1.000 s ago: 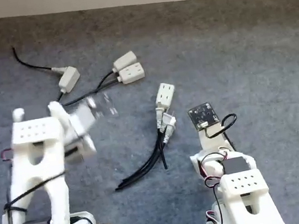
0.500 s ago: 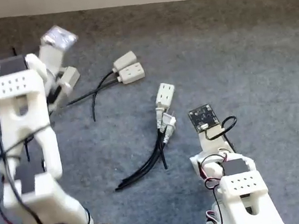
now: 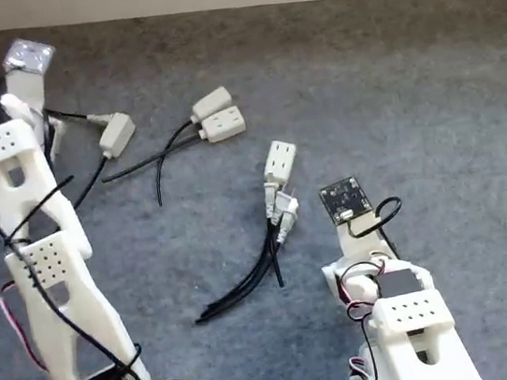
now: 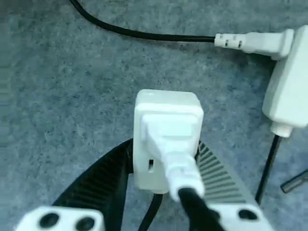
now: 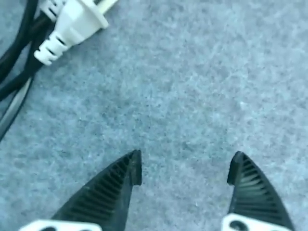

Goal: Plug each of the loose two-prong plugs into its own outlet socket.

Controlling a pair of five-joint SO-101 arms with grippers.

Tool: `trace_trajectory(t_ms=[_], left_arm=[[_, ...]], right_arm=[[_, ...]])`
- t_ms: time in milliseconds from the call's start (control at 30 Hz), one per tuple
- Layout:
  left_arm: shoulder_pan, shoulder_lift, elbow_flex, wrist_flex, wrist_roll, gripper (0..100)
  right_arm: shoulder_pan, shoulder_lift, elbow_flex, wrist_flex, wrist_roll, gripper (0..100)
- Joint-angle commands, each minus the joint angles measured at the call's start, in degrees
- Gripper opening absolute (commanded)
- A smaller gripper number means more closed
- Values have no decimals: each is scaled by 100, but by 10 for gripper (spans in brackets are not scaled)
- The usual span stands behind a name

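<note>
I find the left gripper (image 4: 164, 150) clamped on a white outlet socket (image 4: 166, 108) with a seated plug (image 4: 169, 132) in its face, over the carpet (image 4: 57, 86). The right gripper (image 5: 185, 166) stands wide apart above the carpet, with a loose plug (image 5: 72, 23) lying near it.

Covering of the tabletop (image 3: 447, 87): grey short-pile carpet cloth, matt, rough, fibrous. Clamped in the left gripper (image 4: 163, 144), a white moulded plastic outlet block (image 4: 166, 108): smooth, slight sheen. Nearby, a black round cable (image 4: 144, 33): smooth, rubbery, semi-matt. Fingers (image 5: 113, 190) of the right gripper (image 5: 187, 155): black plastic, matt, ribbed inner faces. Both white plastic arm shells (image 3: 413, 319): smooth, matt.
</note>
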Motion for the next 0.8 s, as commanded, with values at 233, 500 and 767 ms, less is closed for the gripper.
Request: trace_trajectory(t_ms=[233, 500, 767], left_arm=[[48, 752, -989, 237, 193, 270], [-13, 321, -1622, 237, 193, 277], [620, -752, -1613, 695, 413, 280]], right_arm=[[-57, -101, -31, -92, 26, 279], [-57, -101, -31, -92, 26, 279], [-57, -66, -22, -251, 26, 279]])
